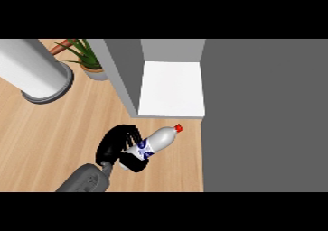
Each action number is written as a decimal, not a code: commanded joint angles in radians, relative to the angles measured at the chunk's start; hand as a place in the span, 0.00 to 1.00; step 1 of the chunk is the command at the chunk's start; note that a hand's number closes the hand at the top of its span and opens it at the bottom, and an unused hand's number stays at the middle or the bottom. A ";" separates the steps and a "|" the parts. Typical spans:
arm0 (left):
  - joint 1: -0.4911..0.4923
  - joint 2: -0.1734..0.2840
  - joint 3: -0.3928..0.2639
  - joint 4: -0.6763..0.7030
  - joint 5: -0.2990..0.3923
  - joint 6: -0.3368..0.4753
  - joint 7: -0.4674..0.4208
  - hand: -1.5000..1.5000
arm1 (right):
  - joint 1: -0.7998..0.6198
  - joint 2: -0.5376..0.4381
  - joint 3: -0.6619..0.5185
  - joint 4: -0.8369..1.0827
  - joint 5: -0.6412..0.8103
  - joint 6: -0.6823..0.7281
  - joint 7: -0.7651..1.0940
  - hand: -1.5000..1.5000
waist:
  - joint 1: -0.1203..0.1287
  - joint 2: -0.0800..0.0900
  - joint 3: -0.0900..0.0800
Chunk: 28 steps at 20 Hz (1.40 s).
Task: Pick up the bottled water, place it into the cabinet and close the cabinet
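Gripping the bottled water (155,141), the left hand (119,146) comes in from the lower edge of the head view on its grey forearm (87,178), and its black fingers (129,131) are curled right round the bottle's lower half. That bottle is lying tilted, its red cap (179,128) aimed up and to the right, toward the cabinet (171,88). You can see the white and blue label (143,149) peeking out between fingers and thumb. Whether the bottle is off the wooden worktop (46,135) or touching it, I cannot tell from this steep angle.

Now the cabinet: its white inside floor is in plain sight, its grey side wall (123,76) is on the left, and the cap sits just below its front lip, close but apart from it. So the bottle is outside the cabinet. A broad dark grey panel (269,117) fills the whole right side of the view, next to the opening.

Over at the top left, a big pale cylinder (29,67) stands on the worktop, and a potted plant (88,56) sits just beside it, tucked against the cabinet's wall. Both are well apart from the hand. No right hand shows in this view.
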 commanded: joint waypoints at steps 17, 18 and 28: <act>0.383 -0.156 0.457 -0.312 0.670 -0.231 -0.839 1.00 | 0.092 -0.017 -0.024 -0.219 -0.130 -0.044 0.062 0.00 | -0.017 0.011 0.007; 0.348 -0.182 0.431 -0.300 0.659 -0.209 -0.792 1.00 | 0.075 -0.044 -0.056 -0.192 -0.146 -0.018 0.047 0.00 | -0.023 0.010 0.007; 0.202 -0.242 0.281 -0.337 0.571 0.041 -0.715 1.00 | 0.060 -0.064 -0.066 -0.193 -0.184 -0.051 0.074 0.00 | -0.027 0.011 0.008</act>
